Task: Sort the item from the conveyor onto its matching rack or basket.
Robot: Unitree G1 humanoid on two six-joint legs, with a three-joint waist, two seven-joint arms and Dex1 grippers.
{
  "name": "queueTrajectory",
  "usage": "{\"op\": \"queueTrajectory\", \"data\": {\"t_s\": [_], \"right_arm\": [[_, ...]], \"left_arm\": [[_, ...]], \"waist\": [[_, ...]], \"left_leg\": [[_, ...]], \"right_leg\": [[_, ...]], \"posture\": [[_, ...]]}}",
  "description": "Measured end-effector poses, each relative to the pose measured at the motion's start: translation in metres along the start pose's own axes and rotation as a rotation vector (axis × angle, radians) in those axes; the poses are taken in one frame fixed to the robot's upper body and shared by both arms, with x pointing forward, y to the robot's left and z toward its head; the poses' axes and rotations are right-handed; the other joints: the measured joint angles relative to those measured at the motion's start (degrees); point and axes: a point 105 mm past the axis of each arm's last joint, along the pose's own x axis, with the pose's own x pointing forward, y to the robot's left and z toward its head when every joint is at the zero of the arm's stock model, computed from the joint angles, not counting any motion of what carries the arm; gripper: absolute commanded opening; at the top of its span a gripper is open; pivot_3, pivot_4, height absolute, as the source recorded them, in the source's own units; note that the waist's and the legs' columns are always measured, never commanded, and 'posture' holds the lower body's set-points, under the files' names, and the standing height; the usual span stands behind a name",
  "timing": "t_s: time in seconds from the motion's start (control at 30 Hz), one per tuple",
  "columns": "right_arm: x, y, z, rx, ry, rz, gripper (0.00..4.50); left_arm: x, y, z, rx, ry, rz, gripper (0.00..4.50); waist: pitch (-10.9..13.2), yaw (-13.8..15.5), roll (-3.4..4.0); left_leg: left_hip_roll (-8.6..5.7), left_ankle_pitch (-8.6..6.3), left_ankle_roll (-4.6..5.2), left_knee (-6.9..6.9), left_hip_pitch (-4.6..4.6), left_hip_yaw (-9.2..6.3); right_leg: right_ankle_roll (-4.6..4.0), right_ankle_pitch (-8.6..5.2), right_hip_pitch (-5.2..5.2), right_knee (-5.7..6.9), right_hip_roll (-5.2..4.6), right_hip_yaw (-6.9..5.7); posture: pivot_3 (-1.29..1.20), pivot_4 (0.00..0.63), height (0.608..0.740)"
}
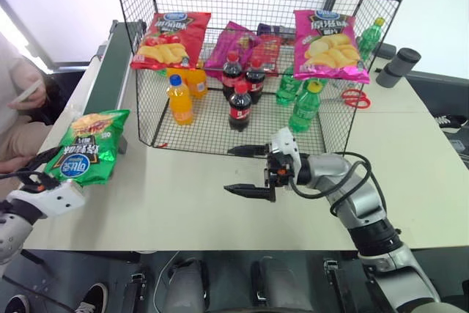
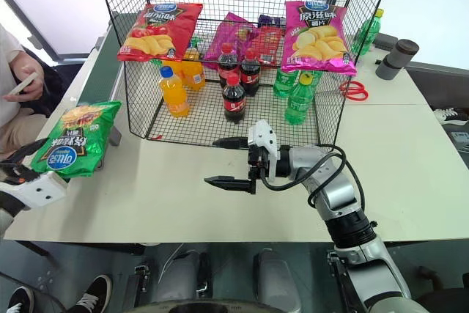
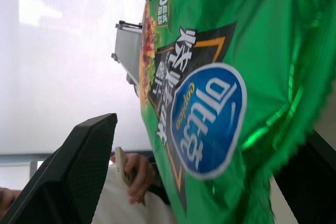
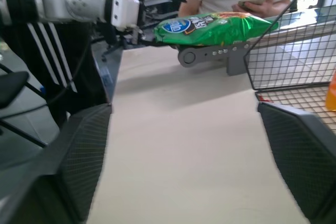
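Left hand (image 1: 45,174) is closing on green bag (image 1: 86,146) w/ right hand (image 1: 245,170) spread wide mid-table: it should carry bag level to rack (image 1: 337,119), clear of wire.

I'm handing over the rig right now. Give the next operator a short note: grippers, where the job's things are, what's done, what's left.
Left gripper: closing on the green crisp bag, still resting on the near end of the conveyor.
Right gripper: open, empty, over the table in front of the wire rack, pointing toward the bag.
Done: left gripper brought to the bag.
Left: get the bag off the belt and onto the rack, probably with the red crisp bag and pink crisp bag on the crisp shelf; a handover to the right gripper looks likely.
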Motion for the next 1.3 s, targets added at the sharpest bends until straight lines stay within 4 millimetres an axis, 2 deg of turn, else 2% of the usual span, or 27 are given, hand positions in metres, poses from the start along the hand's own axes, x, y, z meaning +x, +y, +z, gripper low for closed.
{"op": "queueTrajectory", "data": {"t_s": [0.07, 0.1, 0.23, 0.27, 0.33, 0.57, 0.63, 0.7, 0.8, 0.87, 1.0, 1.1, 1.17, 1.3], "right_arm": [[0.0, -0.001, 0.0, -0.005, 0.001, -0.012, 4.5], [0.0, -0.002, 0.0, -0.006, -0.001, -0.015, 4.5], [0.001, 0.0, 0.003, -0.016, -0.007, -0.011, 4.5], [0.002, 0.0, 0.005, -0.025, -0.01, -0.01, 4.5], [0.002, 0.0, 0.005, -0.03, -0.012, -0.011, 4.5], [0.002, -0.001, 0.007, -0.071, -0.013, -0.028, 4.5], [0.001, -0.002, 0.007, -0.086, -0.011, -0.034, 4.5], [0.0, -0.003, 0.006, -0.094, -0.005, -0.039, 4.5], [-0.002, -0.005, 0.005, -0.101, -0.002, -0.047, 4.5], [-0.006, -0.009, 0.005, -0.105, -0.002, -0.065, 4.5], [-0.024, -0.018, 0.005, -0.109, 0.021, -0.11, 4.5], [-0.038, -0.02, 0.008, -0.083, 0.019, -0.121, 4.5], [-0.054, -0.02, 0.008, -0.033, 0.027, -0.129, 4.5], [-0.078, -0.011, 0.013, 0.082, 0.036, -0.113, 4.5]], "left_arm": [[0.002, -0.003, 0.002, -0.006, -0.01, -0.011, 3.76], [0.002, -0.004, 0.003, -0.008, -0.011, -0.017, 3.36], [0.002, -0.004, 0.003, -0.009, -0.011, -0.017, 1.41], [0.002, -0.004, 0.003, -0.01, -0.012, -0.017, 0.71], [0.002, -0.004, 0.003, -0.01, -0.012, -0.017, 0.05], [0.0, 0.002, 0.01, -0.034, -0.041, 0.007, 0.05], [-0.001, 0.011, 0.015, -0.078, -0.062, 0.04, 0.05], [-0.004, 0.028, 0.022, -0.192, -0.106, 0.101, 0.05], [-0.012, 0.053, 0.045, -0.367, -0.243, 0.113, 0.05], [-0.019, 0.059, 0.059, -0.469, -0.33, 0.036, 0.05], [-0.039, 0.071, 0.083, -0.787, -0.511, -0.157, 0.05], [-0.043, 0.079, 0.097, -1.044, -0.596, -0.27, 0.05], [-0.045, 0.072, 0.118, -1.263, -0.666, -0.437, 0.05], [-0.045, 0.044, 0.164, -1.556, -0.791, -0.86, 0.05]], "waist": [[0.0, -0.04, 0.0], [0.0, -0.08, 0.0], [0.0, -0.02, 0.0], [0.0, -0.02, 0.0], [0.0, -0.01, 0.0], [0.0, 0.0, 0.0], [0.0, -0.01, 0.0], [0.0, -0.02, -0.01], [0.0, -0.09, -0.01], [0.01, -0.12, 0.01], [0.03, -0.2, 0.03], [0.03, 0.01, 0.03], [0.04, 0.27, 0.05], [0.05, 0.15, 0.05]], "left_leg": [[0.0, 0.0, 0.0, 0.0, 0.0, 0.01], [0.0, 0.0, 0.0, 0.0, -0.01, 0.0], [0.0, 0.0, 0.0, 0.0, -0.02, 0.0], [0.0, 0.0, 0.0, 0.0, -0.02, 0.0], [0.0, 0.0, 0.0, 0.0, -0.01, 0.0], [0.0, 0.0, 0.0, 0.0, -0.02, 0.0], [0.0, 0.0, 0.0, 0.0, -0.02, -0.01], [0.01, 0.0, 0.0, 0.0, -0.03, -0.03], [0.02, 0.0, 0.0, 0.0, -0.03, -0.11], [0.02, 0.0, -0.01, 0.0, -0.02, -0.12], [-0.01, 0.01, -0.01, 0.02, -0.01, -0.1], [-0.03, 0.01, -0.02, 0.03, 0.01, -0.16], [-0.09, 0.0, 0.0, 0.04, 0.02, -0.28], [-0.22, 0.0, 0.01, 0.07, 0.05, -0.35]], "right_leg": [[0.0, 0.0, 0.0, 0.0, 0.0, 0.0], [0.0, 0.0, -0.01, 0.0, 0.0, 0.0], [0.0, 0.0, -0.01, 0.0, 0.0, 0.0], [0.0, 0.0, -0.01, 0.0, 0.0, 0.0], [0.0, 0.0, -0.01, 0.0, 0.0, 0.0], [0.0, 0.0, -0.01, 0.0, -0.01, 0.0], [0.0, 0.0, -0.01, 0.0, -0.02, 0.0], [0.0, 0.0, -0.01, 0.0, -0.03, 0.0], [0.0, 0.0, 0.01, -0.01, -0.1, 0.0], [0.0, 0.0, 0.01, -0.01, -0.08, 0.01], [0.0, 0.0, 0.03, -0.01, 0.04, -0.01], [0.0, -0.01, 0.11, -0.01, 0.06, -0.01], [0.01, -0.01, 0.15, -0.06, -0.03, 0.0], [0.0, -0.01, 0.19, -0.06, 0.09, 0.0]], "posture": [[0.0, 0.15, 0.74], [0.0, 0.15, 0.74], [0.0, 0.15, 0.74], [0.0, 0.15, 0.74], [0.0, 0.15, 0.74], [0.0, 0.15, 0.74], [0.0, 0.15, 0.74], [0.0, 0.15, 0.74], [0.0, 0.15, 0.74], [0.0, 0.15, 0.74], [0.0, 0.15, 0.74], [0.0, 0.15, 0.74], [0.0, 0.15, 0.74], [0.0, 0.15, 0.74]]}}
